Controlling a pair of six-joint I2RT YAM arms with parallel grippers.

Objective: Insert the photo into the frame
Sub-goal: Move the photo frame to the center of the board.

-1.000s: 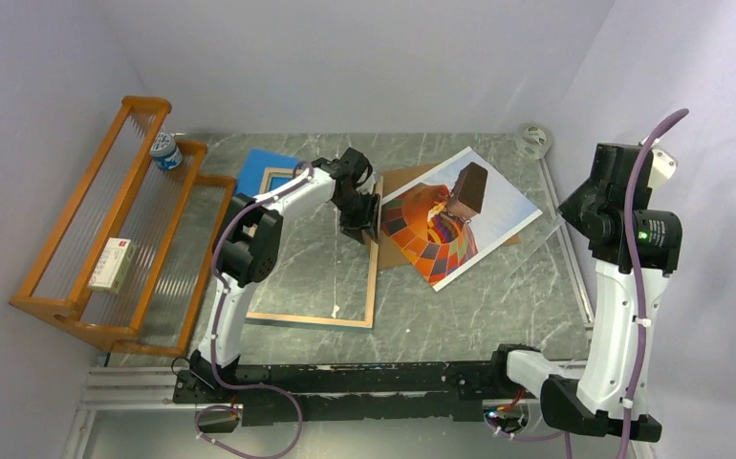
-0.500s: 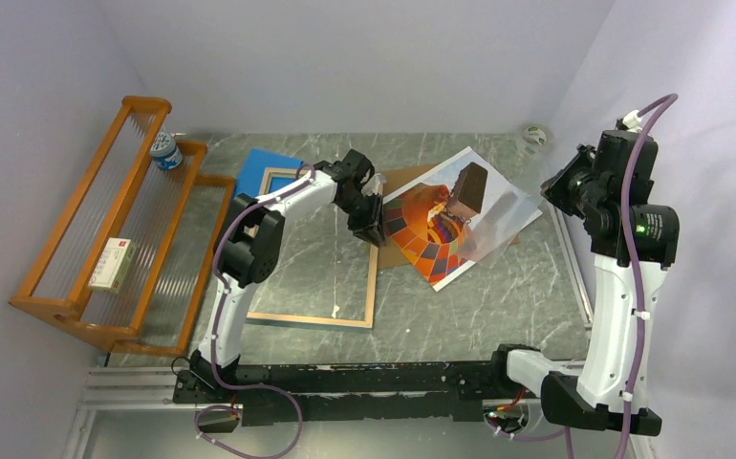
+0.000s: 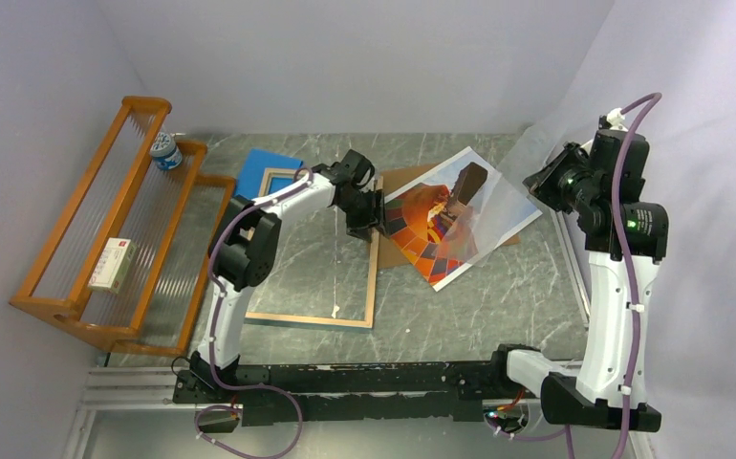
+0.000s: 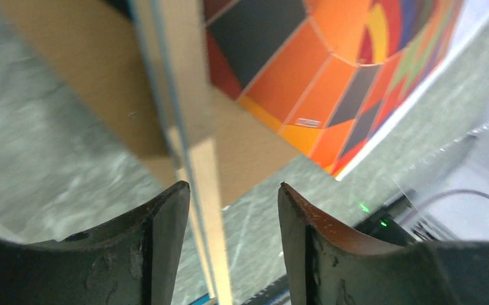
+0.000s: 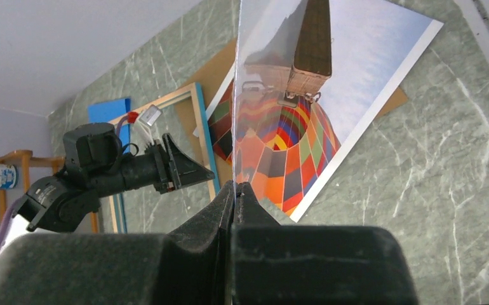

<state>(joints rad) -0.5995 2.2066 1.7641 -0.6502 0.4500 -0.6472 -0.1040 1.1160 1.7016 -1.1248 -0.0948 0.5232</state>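
Two arms are in play over the grey marbled desk (image 3: 498, 296). The left end effector (image 4: 232, 190) is down at the frame (image 3: 309, 318), which lies flat with its light wood back up. Its fingers (image 4: 166, 235) stand apart, straddling the right-hand rail near the far corner, with daylight beside the rail and nothing clamped.

At 3 o'clock of the frame lies the photo (image 3: 420, 244), balloon side up and turned askew. It rests on a brown backing board (image 3: 404, 180) that peeks out along its far edge. Its left corner sits just beside the frame's rail.

The right end effector (image 5: 235, 187) is up off the desk at the photo's 2 o'clock. Its jaws are pinched tight on the edge of a clear pane (image 3: 503, 182), which hangs tilted above the photo's right part with the balloon showing through.

At the frame's 11 o'clock a flat blue pad (image 3: 264, 161) pokes out from under the corner. At 9 o'clock an orange wooden rack (image 3: 106, 220) stands along the wall.
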